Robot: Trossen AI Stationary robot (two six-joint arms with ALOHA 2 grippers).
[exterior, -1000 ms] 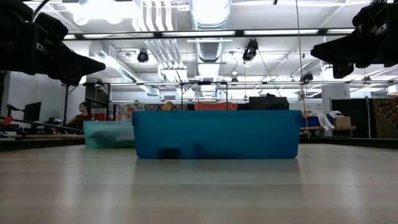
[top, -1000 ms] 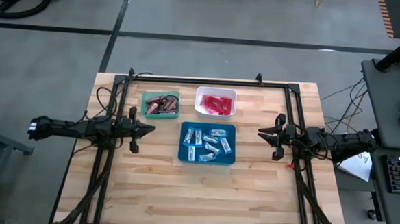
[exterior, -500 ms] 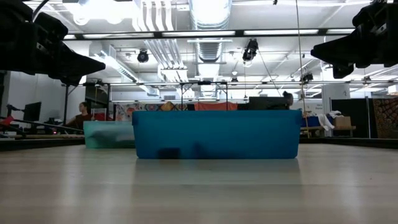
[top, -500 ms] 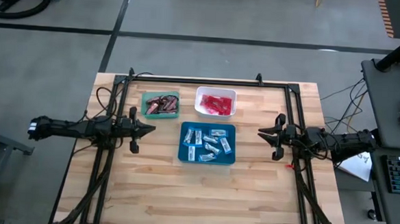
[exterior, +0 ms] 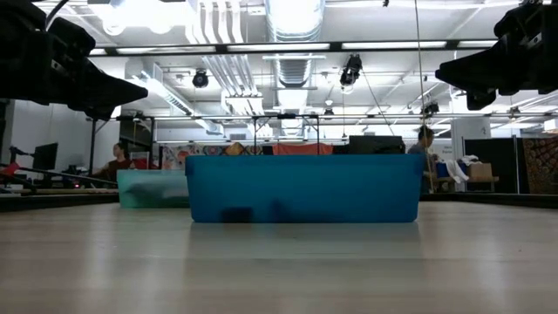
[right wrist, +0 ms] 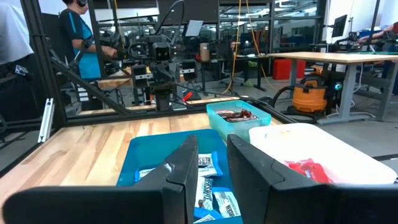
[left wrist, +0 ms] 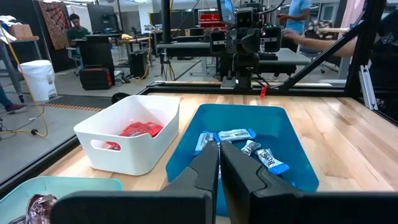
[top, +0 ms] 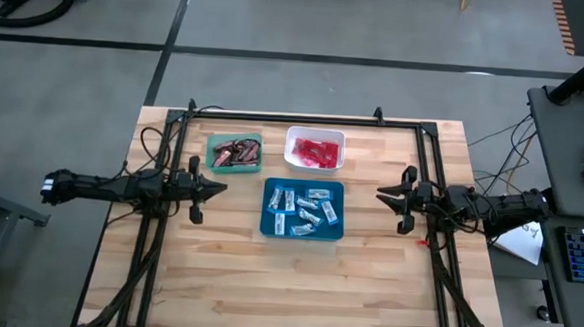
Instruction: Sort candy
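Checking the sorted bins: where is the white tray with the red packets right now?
In the high view, the white tray sits toward the table's far edge near the middle, right of the green tray and just behind the blue tray.

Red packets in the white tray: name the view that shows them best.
The high view: it looks straight down into the white tray and shows the whole pile of red packets. The left wrist view and right wrist view catch only part behind the tray wall. In the low view the blue tray hides them.
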